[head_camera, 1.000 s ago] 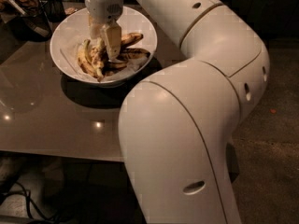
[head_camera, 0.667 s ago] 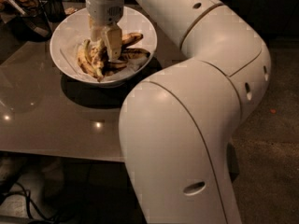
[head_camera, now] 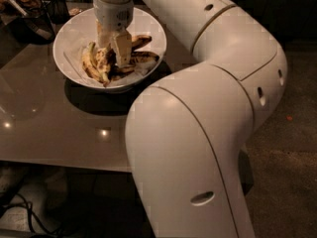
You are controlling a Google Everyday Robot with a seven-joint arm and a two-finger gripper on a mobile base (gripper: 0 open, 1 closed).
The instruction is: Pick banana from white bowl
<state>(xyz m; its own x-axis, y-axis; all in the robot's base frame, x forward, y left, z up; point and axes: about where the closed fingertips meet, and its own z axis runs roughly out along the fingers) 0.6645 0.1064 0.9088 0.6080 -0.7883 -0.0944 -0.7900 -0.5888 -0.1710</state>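
Observation:
The white bowl [head_camera: 72, 31] stands on the glossy brown table [head_camera: 49, 128] at the upper left. Several bananas lie in it. The long, mostly dark brown-black banana [head_camera: 143, 58] lies across the right half of the bowl. Shorter, yellower bananas [head_camera: 90, 63] lie at the left. My gripper [head_camera: 113, 53] points straight down into the middle of the bowl, its tips down among the bananas at the near end of the dark one. The white arm [head_camera: 198, 133] fills the right side of the view.
A dark glass container [head_camera: 57, 6] and other dark items [head_camera: 27, 14] stand at the table's back left, close to the bowl. The table's front edge [head_camera: 64, 163] runs across the lower left. Cables [head_camera: 25, 212] lie on the floor below it.

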